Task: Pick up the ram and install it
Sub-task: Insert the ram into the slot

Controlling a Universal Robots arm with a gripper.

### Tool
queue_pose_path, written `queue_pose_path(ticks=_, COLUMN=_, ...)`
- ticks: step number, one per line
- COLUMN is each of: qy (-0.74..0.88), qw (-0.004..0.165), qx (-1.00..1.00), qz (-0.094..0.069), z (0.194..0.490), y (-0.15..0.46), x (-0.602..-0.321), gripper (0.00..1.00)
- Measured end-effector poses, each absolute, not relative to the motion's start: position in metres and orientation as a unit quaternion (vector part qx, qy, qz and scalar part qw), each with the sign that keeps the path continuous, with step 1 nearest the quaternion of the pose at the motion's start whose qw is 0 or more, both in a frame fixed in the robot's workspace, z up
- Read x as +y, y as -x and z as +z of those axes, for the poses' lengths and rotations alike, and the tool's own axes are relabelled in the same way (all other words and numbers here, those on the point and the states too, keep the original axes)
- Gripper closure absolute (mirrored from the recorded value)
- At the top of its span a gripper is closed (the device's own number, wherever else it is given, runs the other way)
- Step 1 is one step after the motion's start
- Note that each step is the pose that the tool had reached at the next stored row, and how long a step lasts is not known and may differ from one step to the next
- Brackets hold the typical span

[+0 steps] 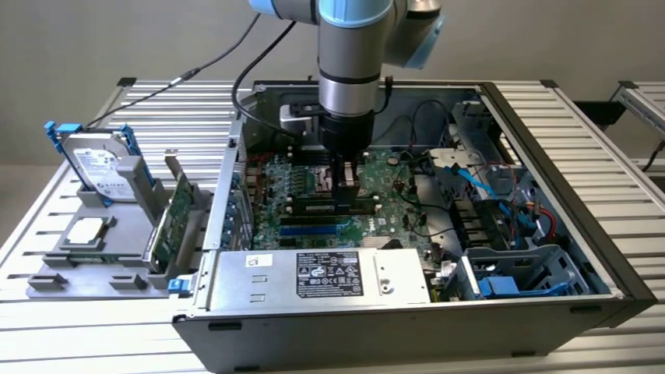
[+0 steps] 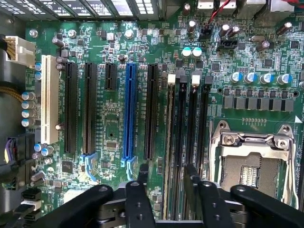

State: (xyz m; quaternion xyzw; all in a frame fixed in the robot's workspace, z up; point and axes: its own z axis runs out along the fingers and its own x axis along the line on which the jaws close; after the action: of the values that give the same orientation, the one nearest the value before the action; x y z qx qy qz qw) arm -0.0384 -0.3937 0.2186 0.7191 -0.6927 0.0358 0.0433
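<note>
Gripper sits low over the motherboard, fingers straddling the first DIMM slot beside the CPU socket

The ram stands edge-up in that slot: thin green strip running its length, white latch at the far end. Looks seated or close to it; can't confirm the latch has clicked

For this step, my read: keep the stick dead vertical and aligned with the slot, press evenly along the top edge instead of at one end, check both latches close. Any tilt risks binding or stressing the board

Jaws stand apart, one finger each side of the stick, visible gap on both sides, so nothing is gripped or held. Neighbouring black slots are unpopulated
</note>
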Motion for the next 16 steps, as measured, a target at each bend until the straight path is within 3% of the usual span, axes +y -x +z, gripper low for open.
queue_pose_path(ticks=13, qy=-0.719, qw=0.049, qx=-0.692, qz=0.03, z=0.243, y=0.039, x=-0.394, gripper=0.55)
queue_pose_path(ticks=15, qy=-0.719, qw=0.049, qx=-0.692, qz=0.03, z=0.243, y=0.039, x=-0.394, gripper=0.56)
queue_pose_path(ticks=16, qy=-0.719, qw=0.049, qx=-0.692, qz=0.03, z=0.243, y=0.039, x=-0.394, gripper=0.63)
